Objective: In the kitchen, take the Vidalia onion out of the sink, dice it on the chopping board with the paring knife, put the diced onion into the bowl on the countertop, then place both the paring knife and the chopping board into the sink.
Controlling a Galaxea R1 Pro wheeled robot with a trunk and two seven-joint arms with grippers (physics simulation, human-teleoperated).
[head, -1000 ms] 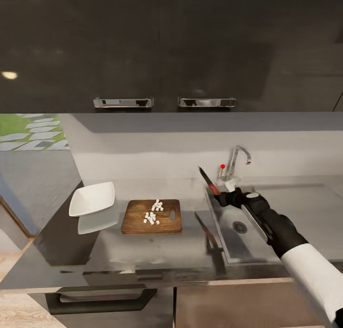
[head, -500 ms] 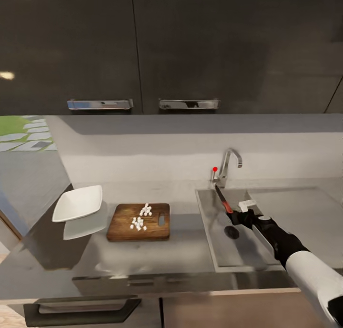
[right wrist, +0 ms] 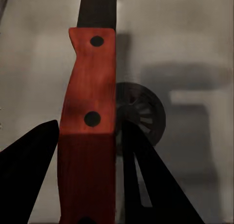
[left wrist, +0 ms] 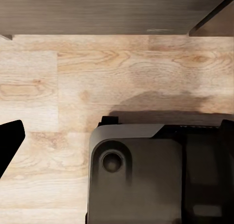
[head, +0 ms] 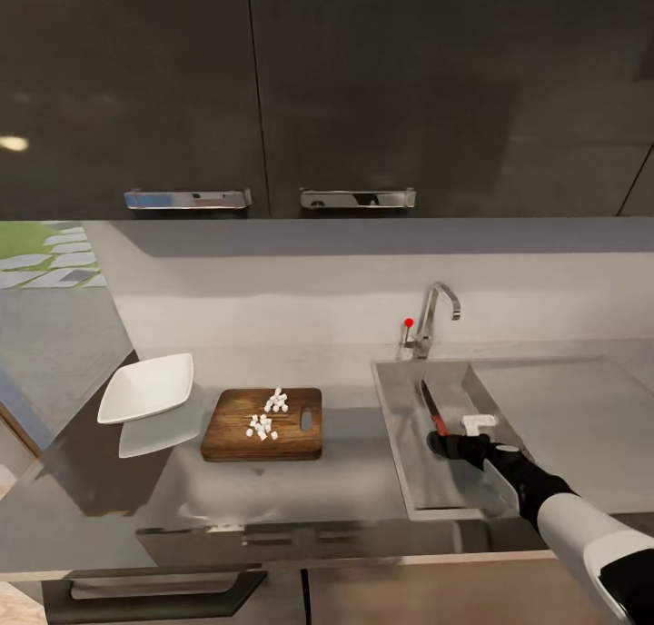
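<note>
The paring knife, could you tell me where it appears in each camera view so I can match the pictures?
Head view: the paring knife is held by the right gripper low over the sink, blade pointing away toward the tap.
Left wrist view: I see wooden floor and a dark robot part.
Right wrist view: its red handle runs up the centre between the fingers.
Shared landmark: the round drain.

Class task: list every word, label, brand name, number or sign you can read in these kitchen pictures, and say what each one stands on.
There are none to read.
The paring knife handle is plain red with two dark rivets.
The chopping board, bowl, sink and cabinet fronts carry no markings.
</note>
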